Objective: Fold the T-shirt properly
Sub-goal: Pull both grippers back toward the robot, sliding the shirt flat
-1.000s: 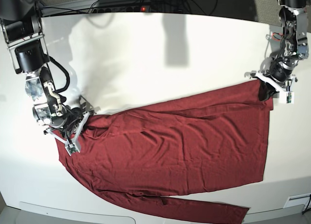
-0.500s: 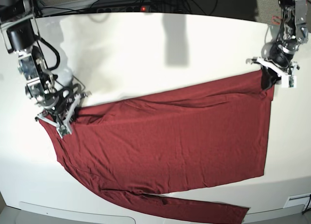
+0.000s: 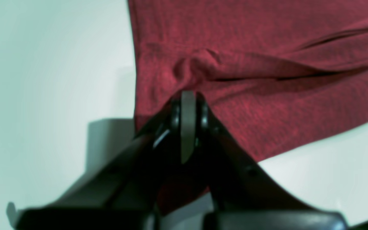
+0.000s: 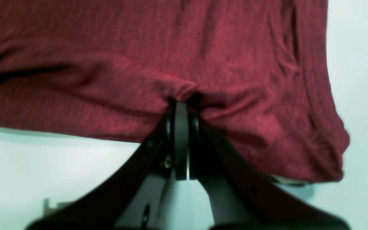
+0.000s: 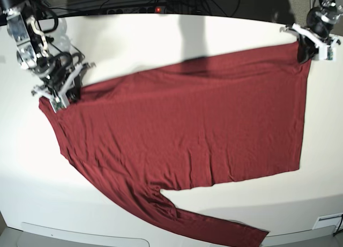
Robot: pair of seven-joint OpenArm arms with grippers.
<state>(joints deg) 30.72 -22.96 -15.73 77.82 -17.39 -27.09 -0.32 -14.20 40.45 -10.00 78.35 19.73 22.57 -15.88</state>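
Note:
The maroon T-shirt [image 5: 187, 124] lies spread out over the white table [image 5: 161, 38], with one long sleeve [image 5: 214, 225] trailing to the front edge. At the right in the base view, my left gripper [image 5: 306, 47] is shut on the shirt's far right corner. The left wrist view shows its closed fingertips [image 3: 187, 95] pinching bunched fabric [image 3: 267, 48]. At the left, my right gripper [image 5: 65, 92] is shut on the shirt's far left corner. In the right wrist view its jaws [image 4: 179, 103] meet on a gathered fold of cloth [image 4: 139, 48].
Cables and a power strip with a red light [image 5: 158, 9] run along the table's far edge. A small white fixture [image 5: 327, 223] sits at the front right corner. Bare white table lies beyond the shirt's far hem.
Both grippers have moved toward the table's far side, still pinching the shirt. The cloth has been dragged away from the front edge and pulled flatter, with fewer wrinkles.

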